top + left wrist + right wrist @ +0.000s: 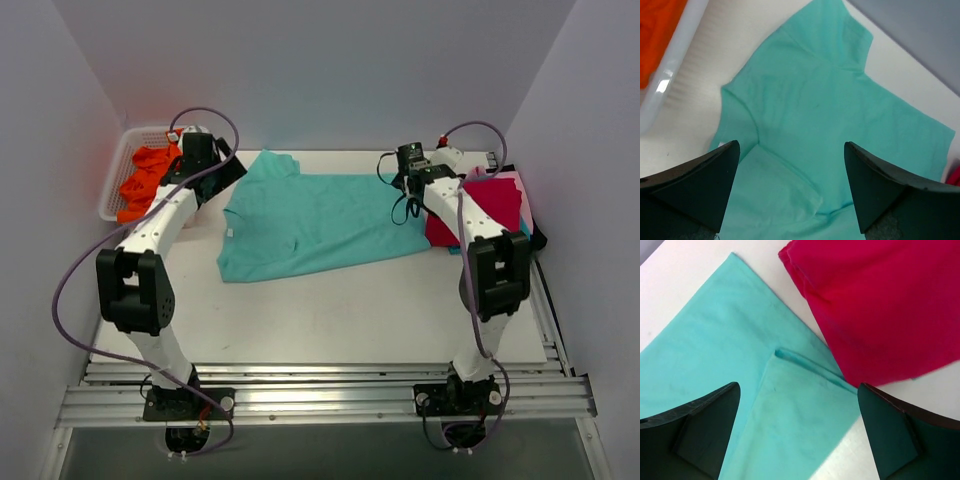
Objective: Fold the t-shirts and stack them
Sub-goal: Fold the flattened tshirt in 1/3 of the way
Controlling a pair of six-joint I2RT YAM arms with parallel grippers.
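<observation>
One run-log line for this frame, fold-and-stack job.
left gripper: open, above teal t-shirt, sleeve end | right gripper: open, above its hem | red t-shirt: folded, right side | held: nothing

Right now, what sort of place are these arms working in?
Probably a lab test cell for folding laundry: plain walls box in a white table, the left arm and right arm are bolted to an aluminium rail, and a teal t-shirt lies flat near a mesh basket.

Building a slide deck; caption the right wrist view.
Open right gripper above the partly folded teal t-shirt, beside the crimson t-shirt.
</observation>
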